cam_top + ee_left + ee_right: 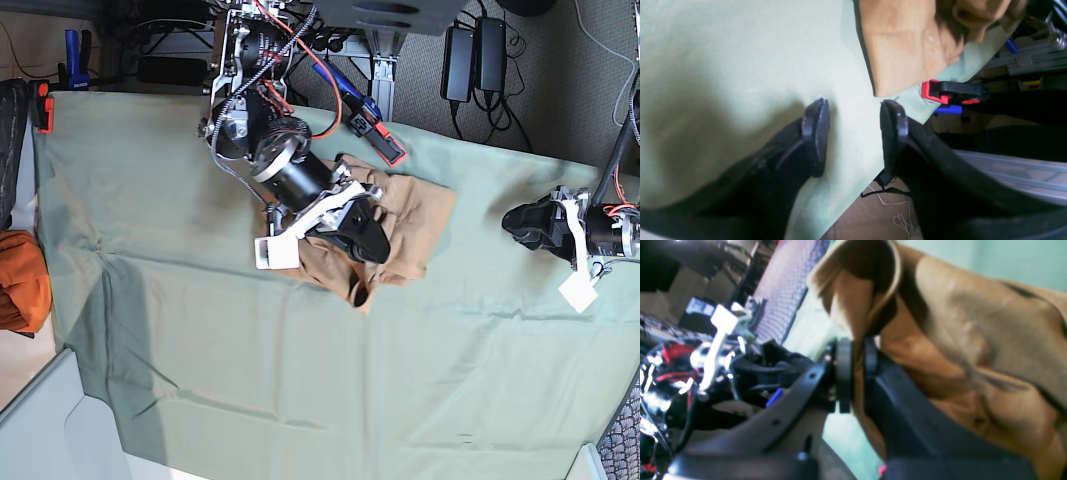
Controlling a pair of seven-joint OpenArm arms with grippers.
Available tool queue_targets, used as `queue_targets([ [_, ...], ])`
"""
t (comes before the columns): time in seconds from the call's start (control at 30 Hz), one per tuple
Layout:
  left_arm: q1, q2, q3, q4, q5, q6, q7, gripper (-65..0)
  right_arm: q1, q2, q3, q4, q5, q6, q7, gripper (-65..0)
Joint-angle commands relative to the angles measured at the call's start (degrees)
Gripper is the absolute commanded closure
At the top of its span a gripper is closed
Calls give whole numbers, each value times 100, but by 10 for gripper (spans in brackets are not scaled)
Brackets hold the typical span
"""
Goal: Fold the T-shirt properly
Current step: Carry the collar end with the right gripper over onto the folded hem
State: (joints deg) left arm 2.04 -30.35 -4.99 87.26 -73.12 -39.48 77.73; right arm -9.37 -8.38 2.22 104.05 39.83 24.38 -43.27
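The tan T-shirt (415, 225) lies crumpled in a heap on the sage-green cloth (250, 350), right of the table's middle. My right gripper (365, 238) is over its left part and is shut on a fold of the shirt. In the right wrist view the pads (843, 373) pinch tan fabric (973, 340), which rises above them and drapes off to the right. My left gripper (515, 222) is at the right edge, apart from the shirt. In the left wrist view it (855, 133) is open and empty over green cloth, with a shirt corner (903, 43) beyond the fingertips.
An orange cloth bundle (20, 280) lies off the table's left edge. A red clamp (40, 105) grips the cloth's far left corner and another shows in the left wrist view (940, 91). Cables and power bricks (475, 50) lie behind the table.
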Motion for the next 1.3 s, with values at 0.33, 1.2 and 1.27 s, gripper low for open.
queue_targets([
  [0.33, -90, -96, -44, 90, -149, -52, -81, -285, 61, -22, -796, 116, -785, 699, 732, -153],
  [1.2, -92, -382, -409, 90, -146, -52, -81, -285, 378, -20, -1958, 374, -732, 699, 221, -34],
  [1.27, -90, -385, -409, 90, -142, -52, -79, -285, 490, -20, -1926, 431, -802, 697, 184, 0],
])
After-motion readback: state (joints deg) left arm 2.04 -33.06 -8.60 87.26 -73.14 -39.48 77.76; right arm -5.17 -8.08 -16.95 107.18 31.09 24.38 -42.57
